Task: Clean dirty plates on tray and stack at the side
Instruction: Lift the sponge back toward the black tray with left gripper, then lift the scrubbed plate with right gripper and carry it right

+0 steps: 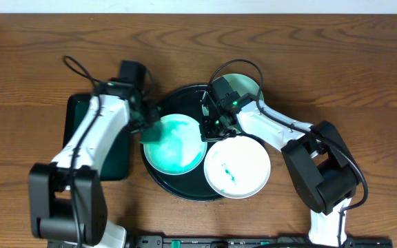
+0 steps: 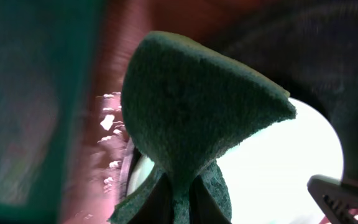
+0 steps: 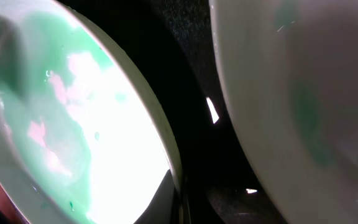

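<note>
The round black tray holds three plates. The left plate is smeared all over with teal. My right gripper is shut on its right rim, and in the right wrist view one finger lies inside that plate. My left gripper is shut on a green scouring pad at this plate's left edge. The left wrist view shows the pad folded and pinched in the left gripper. A white plate with a teal scribble lies front right. A pale plate sits at the back.
A dark green rectangular tray lies on the wooden table left of the round tray, under my left arm. Both arms reach in over the round tray from the near edge.
</note>
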